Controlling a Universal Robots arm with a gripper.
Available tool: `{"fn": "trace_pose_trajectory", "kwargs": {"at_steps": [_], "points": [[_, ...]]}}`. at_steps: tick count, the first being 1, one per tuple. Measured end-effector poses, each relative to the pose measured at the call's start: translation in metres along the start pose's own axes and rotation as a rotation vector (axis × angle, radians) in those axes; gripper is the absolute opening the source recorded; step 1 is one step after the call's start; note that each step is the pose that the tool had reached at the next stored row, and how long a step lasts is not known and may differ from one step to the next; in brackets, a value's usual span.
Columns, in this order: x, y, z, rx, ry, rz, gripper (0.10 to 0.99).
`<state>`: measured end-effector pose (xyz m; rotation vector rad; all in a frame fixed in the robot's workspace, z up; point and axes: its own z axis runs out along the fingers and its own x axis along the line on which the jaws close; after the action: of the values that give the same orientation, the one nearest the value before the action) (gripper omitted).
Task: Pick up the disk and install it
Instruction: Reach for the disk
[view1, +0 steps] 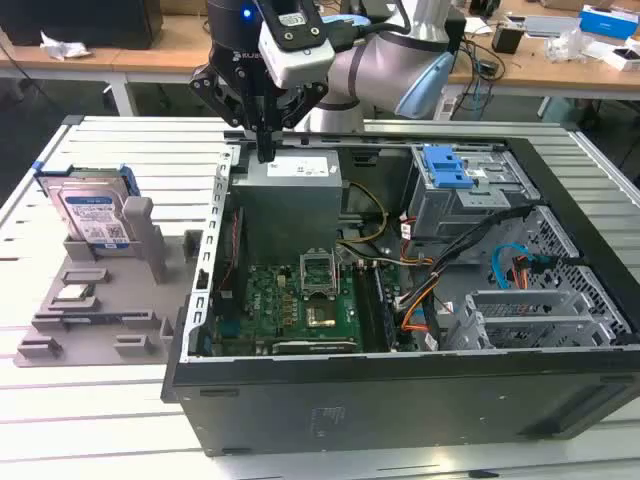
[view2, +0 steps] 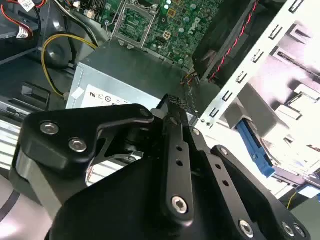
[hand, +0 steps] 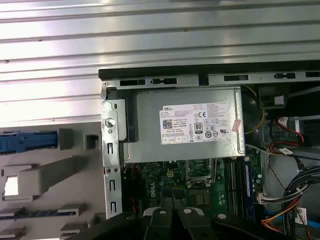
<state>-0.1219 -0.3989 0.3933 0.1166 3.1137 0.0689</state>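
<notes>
The disk (view1: 93, 214), a silver drive with a white-and-blue label and a blue bracket, stands upright in a grey holder (view1: 110, 310) on the exterior view's left, outside the computer case. My gripper (view1: 265, 148) hangs over the case's back left corner, just above the power supply (view1: 290, 190) and well to the right of the disk. Its fingers are shut with nothing between them. In the second wrist view the black fingers (view2: 172, 107) meet above the power supply (view2: 125, 80). The first wrist view shows the disk's blue edge (hand: 22, 142).
The open computer case (view1: 400, 395) holds a green motherboard (view1: 300, 300), loose cables and a grey drive cage with a blue latch (view1: 450, 168) at the back right. A small square processor chip (view1: 74, 293) lies in the grey holder. Slatted metal table (view1: 100, 420) surrounds everything.
</notes>
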Motion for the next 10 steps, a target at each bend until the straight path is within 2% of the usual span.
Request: {"fn": "trace_pose_trajectory", "kwargs": {"at_steps": [1, 10], "points": [[0.0009, 0.0, 0.0, 0.0, 0.0, 0.0, 0.106], [0.0258, -0.0019, -0.0007, 0.0, 0.0, 0.0, 0.106]]}}
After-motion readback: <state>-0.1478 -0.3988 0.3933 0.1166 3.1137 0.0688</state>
